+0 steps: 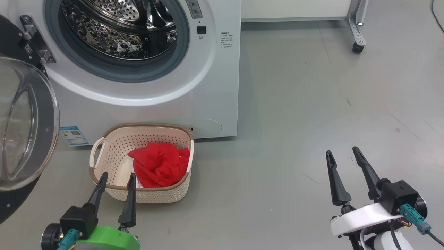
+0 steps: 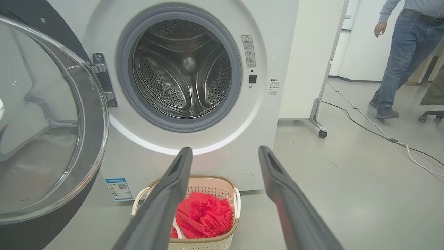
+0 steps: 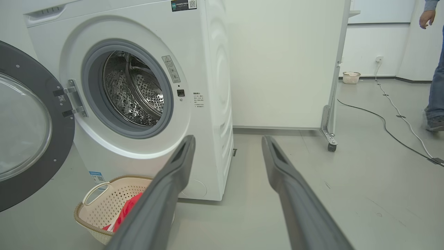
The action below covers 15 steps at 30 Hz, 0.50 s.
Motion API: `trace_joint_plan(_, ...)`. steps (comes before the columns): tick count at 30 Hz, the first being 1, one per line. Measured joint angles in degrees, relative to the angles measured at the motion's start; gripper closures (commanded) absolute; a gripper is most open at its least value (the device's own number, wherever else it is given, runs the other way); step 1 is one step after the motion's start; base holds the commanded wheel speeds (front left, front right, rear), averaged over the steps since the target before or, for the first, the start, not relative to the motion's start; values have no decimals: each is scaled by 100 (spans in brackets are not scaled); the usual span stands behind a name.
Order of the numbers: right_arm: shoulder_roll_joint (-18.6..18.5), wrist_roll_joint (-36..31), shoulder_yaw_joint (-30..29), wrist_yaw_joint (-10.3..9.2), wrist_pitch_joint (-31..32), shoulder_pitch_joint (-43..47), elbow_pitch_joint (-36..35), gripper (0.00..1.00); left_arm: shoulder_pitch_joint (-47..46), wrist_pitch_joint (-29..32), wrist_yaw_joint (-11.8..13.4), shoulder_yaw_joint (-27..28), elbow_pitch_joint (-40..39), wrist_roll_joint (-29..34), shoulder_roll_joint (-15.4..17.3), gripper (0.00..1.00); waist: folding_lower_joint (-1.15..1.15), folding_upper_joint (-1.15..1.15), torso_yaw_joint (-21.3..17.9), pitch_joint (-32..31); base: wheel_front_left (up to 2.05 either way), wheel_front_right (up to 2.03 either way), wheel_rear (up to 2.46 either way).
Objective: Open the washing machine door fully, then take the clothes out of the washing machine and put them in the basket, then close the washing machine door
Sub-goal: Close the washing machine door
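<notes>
The white washing machine (image 1: pixel 145 104) stands open, its steel drum (image 1: pixel 121 27) showing no clothes. Its door (image 1: pixel 20 125) is swung wide to the left, glass bowl facing me; the same door (image 2: pixel 45 121) fills the left of the left wrist view. Red clothes (image 1: pixel 159 168) lie in the cream basket (image 1: pixel 114 146) on the floor before the machine. My left gripper (image 1: pixel 117 177) is open, its tips at the basket's near rim, holding nothing. My right gripper (image 1: pixel 344 152) is open over bare floor, far right of the basket. The basket (image 3: pixel 104 201) and clothes (image 2: pixel 203 215) also show in the wrist views.
A white panel on castor wheels (image 1: pixel 358 47) stands right of the machine. A person (image 2: pixel 399 55) walks at the far right, near cables (image 2: pixel 381 133) lying across the grey floor. Another small basket (image 3: pixel 351 77) sits by the far wall.
</notes>
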Motion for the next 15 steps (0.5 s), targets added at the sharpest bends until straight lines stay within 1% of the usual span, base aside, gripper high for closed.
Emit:
trace_joint_plan(6, 1, 1, -16, -9, 0, 5, -5, 0, -1, 0, 0, -42, 1, 1, 0, 0, 0, 0, 18, 22, 0, 0, 0)
trace_joint_plan(15, -1, 8, -42, -9, 0, 80, -57, 0, -4, 0, 0, -138, 16, 10, -3, 0, 0, 0, 216, 67, 0, 0, 0)
